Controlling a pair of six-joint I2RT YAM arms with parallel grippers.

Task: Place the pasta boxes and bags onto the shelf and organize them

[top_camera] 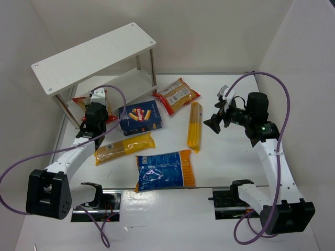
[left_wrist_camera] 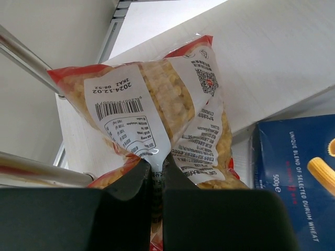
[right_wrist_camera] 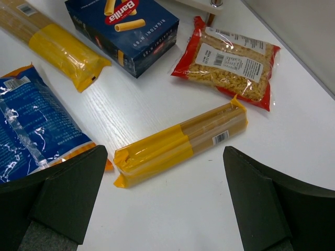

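my left wrist view shows the left gripper (left_wrist_camera: 157, 178) pinching a red bag (left_wrist_camera: 157, 99) at the shelf (top_camera: 94, 60), while the right gripper (right_wrist_camera: 165, 178) gapes empty near a yellow pack (right_wrist_camera: 183, 141).

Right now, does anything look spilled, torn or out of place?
Nothing looks spilled or torn. The left gripper pinches one red-edged bag by a crumpled fold beside the shelf, so it looks bunched. The dark blue box, second red-edged bag, both long yellow packs and blue-orange bag lie at mixed angles on the table.
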